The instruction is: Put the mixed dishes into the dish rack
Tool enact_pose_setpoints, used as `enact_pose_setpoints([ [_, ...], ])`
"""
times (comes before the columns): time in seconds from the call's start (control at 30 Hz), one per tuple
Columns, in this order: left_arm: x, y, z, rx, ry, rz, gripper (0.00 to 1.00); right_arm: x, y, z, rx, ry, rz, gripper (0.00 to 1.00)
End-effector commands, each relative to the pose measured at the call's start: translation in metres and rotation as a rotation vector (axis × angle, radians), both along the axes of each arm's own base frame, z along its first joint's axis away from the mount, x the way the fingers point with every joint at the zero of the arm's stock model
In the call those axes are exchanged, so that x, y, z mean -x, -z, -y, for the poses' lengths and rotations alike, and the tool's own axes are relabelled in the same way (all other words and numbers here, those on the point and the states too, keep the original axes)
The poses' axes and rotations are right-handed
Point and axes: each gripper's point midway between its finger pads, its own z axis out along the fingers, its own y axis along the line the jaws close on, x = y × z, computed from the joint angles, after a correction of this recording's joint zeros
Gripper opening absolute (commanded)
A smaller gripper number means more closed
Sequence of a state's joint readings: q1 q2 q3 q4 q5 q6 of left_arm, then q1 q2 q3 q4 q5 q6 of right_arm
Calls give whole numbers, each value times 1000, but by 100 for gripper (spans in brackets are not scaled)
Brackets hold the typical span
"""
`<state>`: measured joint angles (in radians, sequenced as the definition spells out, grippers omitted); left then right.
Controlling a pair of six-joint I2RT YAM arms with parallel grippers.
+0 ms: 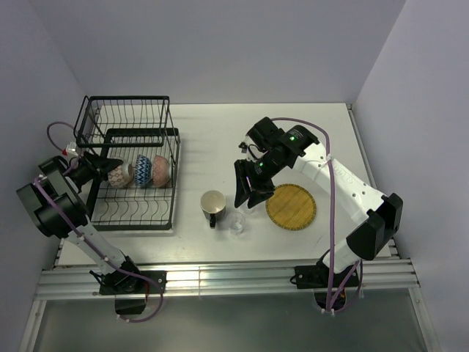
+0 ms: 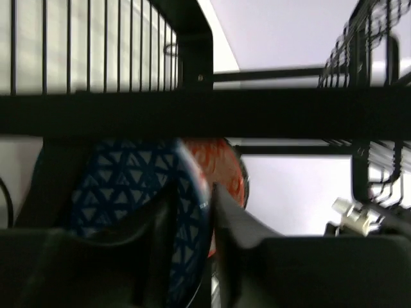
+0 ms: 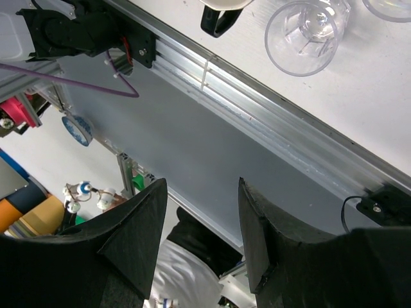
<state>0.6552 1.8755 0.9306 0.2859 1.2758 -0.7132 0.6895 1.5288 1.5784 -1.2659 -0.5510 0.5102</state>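
The black wire dish rack (image 1: 132,125) stands at the far left. Three bowls stand on edge in its lower tier: cream (image 1: 119,176), blue (image 1: 143,170), orange-red (image 1: 161,170). My left gripper (image 1: 119,164) reaches in from the left. In the left wrist view its narrowly parted fingers (image 2: 192,199) are in front of the blue bowl (image 2: 115,186), with the orange-red bowl (image 2: 221,170) behind. My right gripper (image 1: 249,192) (image 3: 200,186) hangs open and empty above the table. The dark mug (image 1: 213,205), a clear glass (image 1: 236,222) (image 3: 302,32) and the yellow plate (image 1: 291,206) sit on the table.
The rack's upper basket bar (image 2: 205,112) crosses just above my left fingers. A second glass (image 3: 392,5) shows at the top right edge of the right wrist view. The table's front rail (image 3: 270,122) runs below the right gripper. Walls close in left, right and behind.
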Motion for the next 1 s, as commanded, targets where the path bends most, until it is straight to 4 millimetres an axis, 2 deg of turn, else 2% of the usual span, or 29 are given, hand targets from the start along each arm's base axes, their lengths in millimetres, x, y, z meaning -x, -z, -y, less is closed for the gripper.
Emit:
enact_pose_setpoints([
  [0.0, 9, 24, -4, -76, -54, -50, 36, -4, -5, -4, -26, -30, 35, 56],
  [0.03, 10, 26, -4, -81, -61, -57, 45, -5, -3, -5, -21, -32, 30, 56],
  [0.07, 11, 23, -4, -85, -66, -55, 69, -5, -3, -5, -22, -33, 32, 56],
  [0.1, 13, 23, -2, -75, -72, -57, 99, -5, -2, -6, -24, -37, 33, 56],
  [0.37, 27, 9, 9, -87, -112, -36, 99, -15, 2, -12, -20, -41, 37, 56],
  [0.67, 55, -10, 31, -94, -158, -8, 99, -20, 13, -15, -12, -31, 34, 56],
  [0.73, 58, -19, 30, -129, -182, 6, 99, -21, 17, -15, -4, -29, 33, 56],
  [0.77, 62, -17, 31, -131, -188, -13, 99, -22, 18, -15, -3, -29, 38, 56],
  [0.83, 63, -22, 24, -159, -220, -18, 99, -26, 21, -16, 8, -30, 40, 56],
  [0.97, 67, -20, 12, -176, -254, -50, 99, -31, 22, -17, 19, -35, 50, 56],
])
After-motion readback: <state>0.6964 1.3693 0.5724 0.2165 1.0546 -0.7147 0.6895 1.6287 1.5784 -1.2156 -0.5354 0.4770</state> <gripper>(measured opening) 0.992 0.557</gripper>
